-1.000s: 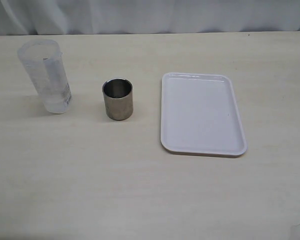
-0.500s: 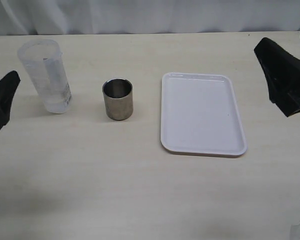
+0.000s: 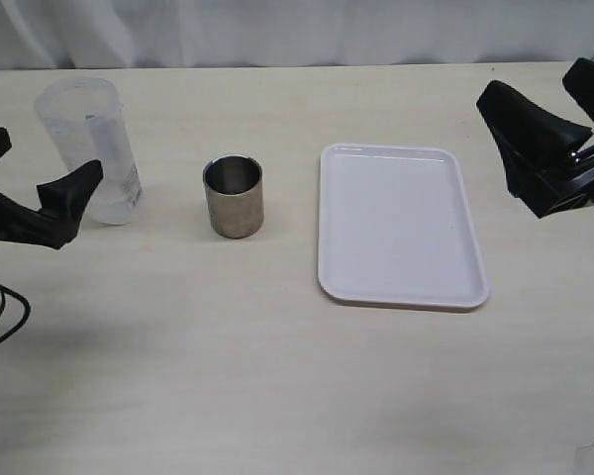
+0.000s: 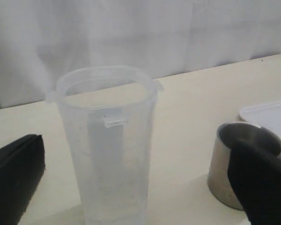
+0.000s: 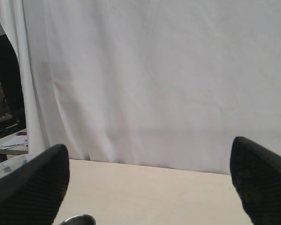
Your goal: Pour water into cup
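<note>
The steel cup point(image 3: 234, 196) stands upright on the table between a tall translucent beaker point(image 3: 89, 148) and a white tray. It also shows in the left wrist view point(image 4: 234, 159), and its rim shows in the right wrist view point(image 5: 77, 219). The water point(image 3: 109, 203) is a barely visible clear layer low in the beaker. My left gripper point(image 3: 40, 163) is open and empty, just short of the beaker point(image 4: 107, 145), which stands ahead between its fingers point(image 4: 14, 173). My right gripper point(image 3: 535, 81) is open and empty, raised at the table's right side, beyond the tray.
A white rectangular tray point(image 3: 401, 223) lies right of the cup. A white curtain point(image 5: 154, 70) hangs behind the table. A black cable point(image 3: 5, 317) loops at the left edge.
Both grippers have come into view. The left one moved in from the left edge up to the beaker. The right one moved slightly left and down. Cup, beaker and tray have not moved.
</note>
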Motion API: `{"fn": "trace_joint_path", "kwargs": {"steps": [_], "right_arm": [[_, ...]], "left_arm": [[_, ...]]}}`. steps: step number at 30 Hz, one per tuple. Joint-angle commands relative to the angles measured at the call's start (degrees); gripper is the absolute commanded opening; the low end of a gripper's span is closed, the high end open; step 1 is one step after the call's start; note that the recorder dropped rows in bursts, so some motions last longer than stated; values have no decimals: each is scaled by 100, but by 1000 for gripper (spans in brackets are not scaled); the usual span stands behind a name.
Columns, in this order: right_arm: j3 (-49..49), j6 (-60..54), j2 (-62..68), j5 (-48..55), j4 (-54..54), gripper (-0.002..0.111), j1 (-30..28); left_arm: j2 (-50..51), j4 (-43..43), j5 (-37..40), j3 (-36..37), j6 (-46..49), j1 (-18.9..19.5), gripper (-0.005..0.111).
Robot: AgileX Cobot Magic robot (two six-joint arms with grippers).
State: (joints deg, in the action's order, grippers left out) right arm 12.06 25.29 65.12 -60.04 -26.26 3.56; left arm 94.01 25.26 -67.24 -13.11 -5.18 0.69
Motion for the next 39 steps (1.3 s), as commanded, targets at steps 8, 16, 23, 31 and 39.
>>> {"fn": "trace_joint_path", "kwargs": {"steps": [8,16,23,31,39], "right_arm": [[37,-107,16,-116,-53,87,-23],[37,-107,16,-116,-53,87,-23],[37,-107,16,-116,-102,87,-23],[37,-107,16,-116,-277,87,-8],[360,-57,1026,-399,-609,87,-8]], "left_arm": [[1334,84,-272,-846,61,-1,101],[1821,111,-272,-1332,42,-1,101],[2160,424,-272,-1785,42,-1,101],[2549,476,-199,-2335,28,-11,101],[2559,582,-92,-2481,-92,-11,101]]}}
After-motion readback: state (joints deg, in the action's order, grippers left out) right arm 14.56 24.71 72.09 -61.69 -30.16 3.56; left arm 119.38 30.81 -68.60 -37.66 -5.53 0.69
